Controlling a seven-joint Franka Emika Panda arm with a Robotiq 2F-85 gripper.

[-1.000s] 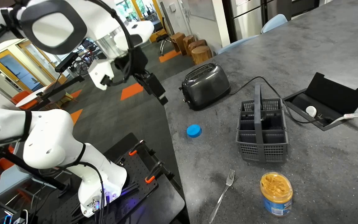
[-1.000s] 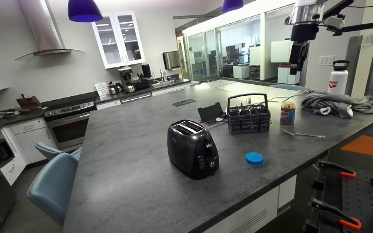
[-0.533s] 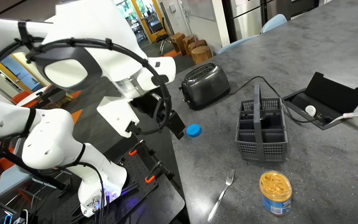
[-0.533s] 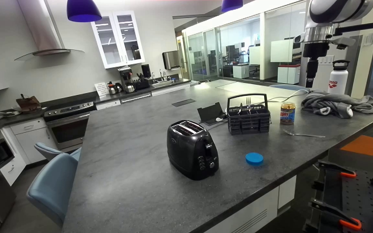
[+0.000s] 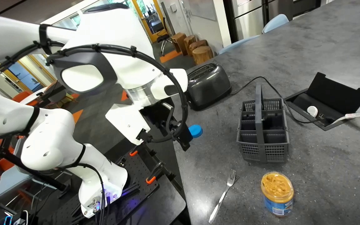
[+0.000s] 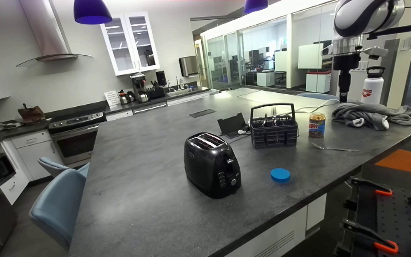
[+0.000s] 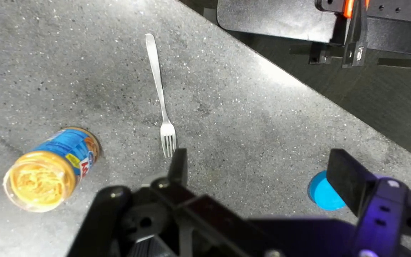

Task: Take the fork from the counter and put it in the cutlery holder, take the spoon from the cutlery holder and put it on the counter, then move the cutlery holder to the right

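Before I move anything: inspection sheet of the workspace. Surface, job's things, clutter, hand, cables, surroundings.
Surface: dark grey counter, speckled.
Job's things: fork flat on the counter; cutlery holder upright on it, metal cutlery inside; spoon cannot be told for sure.
Clutter: toaster, blue lid, open jar, grey cloth, white bottle, open case.
Hand: open, above counter level; nothing seen in its grip.
Cables: dark cord from toaster past cutlery holder to case; white cable there.
Surroundings: blue chairs, stove, glass-walled offices.

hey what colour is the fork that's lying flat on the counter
Plain silver. The fork shows best in the wrist view.
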